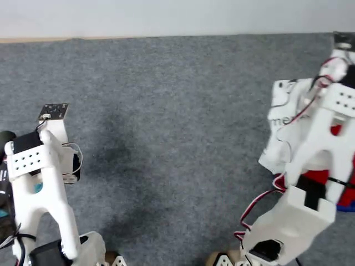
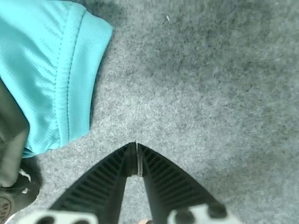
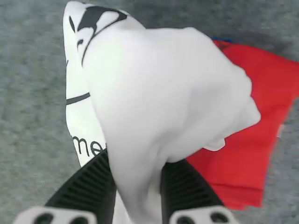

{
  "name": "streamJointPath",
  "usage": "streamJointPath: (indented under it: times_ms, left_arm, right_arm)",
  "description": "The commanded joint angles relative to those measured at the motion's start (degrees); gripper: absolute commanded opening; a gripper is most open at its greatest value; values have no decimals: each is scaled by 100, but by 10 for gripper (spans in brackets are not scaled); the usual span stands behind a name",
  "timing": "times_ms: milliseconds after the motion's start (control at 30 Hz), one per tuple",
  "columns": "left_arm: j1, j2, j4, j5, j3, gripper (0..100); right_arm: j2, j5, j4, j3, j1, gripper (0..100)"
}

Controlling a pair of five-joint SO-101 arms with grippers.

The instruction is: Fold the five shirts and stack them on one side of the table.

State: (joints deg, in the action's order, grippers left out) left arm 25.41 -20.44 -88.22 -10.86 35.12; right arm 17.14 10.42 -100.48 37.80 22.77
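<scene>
The table (image 1: 166,111) is covered in a grey, felt-like mat with a short, mottled nap. At its right side lies the white shirt (image 3: 159,93), a smooth, soft knit with black printed lettering and a black graphic. It is bunched and not flat: in the right wrist view the cloth rises in a rounded, puffy fold with loose creases. The right gripper (image 3: 135,163) is clamped on this shirt, its two black ribbed fingers (image 3: 96,179) parted only by the thickness of the cloth pinched between them.

From the high view, the white shirt's long axis runs from the table's far edge towards the arms' bases, along the right side. The printed part lies on the side towards the middle of the table, and the right arm covers the other side.

The red shirt (image 3: 252,140) lies flat, partly under the white one, its surface smooth and matte with a straight hemmed edge. A thin strip of blue cloth (image 1: 346,206) shows at its edge, just beside the red.

On the left side, the teal shirt (image 2: 42,70) lies on the mat near the left arm. It is a fine mesh knit with a slight sheen, and a folded hem band with stitched lines runs along its rounded edge.

The left gripper (image 2: 137,149) hangs just beside it, over bare mat. Its ribbed black fingers (image 2: 110,175) meet at the tips in a narrow wedge with nothing between them.
</scene>
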Motion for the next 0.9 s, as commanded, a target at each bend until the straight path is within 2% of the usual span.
streamJointPath:
  times_ms: [0, 267, 533, 600, 733, 867]
  left_arm:
    - [-35, -132, 79, 9, -66, 6]
    - [-35, -132, 79, 9, -48, 6]
    - [-35, -132, 79, 9, -40, 6]
    - [-35, -132, 79, 9, -40, 6]
    - [-35, -132, 70, 9, -31, 6]
    - [-35, -132, 70, 9, -31, 6]
  right_arm:
    - [-382, 334, -189, 44, 338, 9]
    - [127, 668, 286, 44, 954, 9]
    - [963, 1073, 971, 44, 1244, 14]
    - [1191, 1152, 1095, 44, 1253, 57]
    - [1314, 1055, 1059, 167, 1358, 231]
    - [989, 932, 374, 976, 1341, 276]
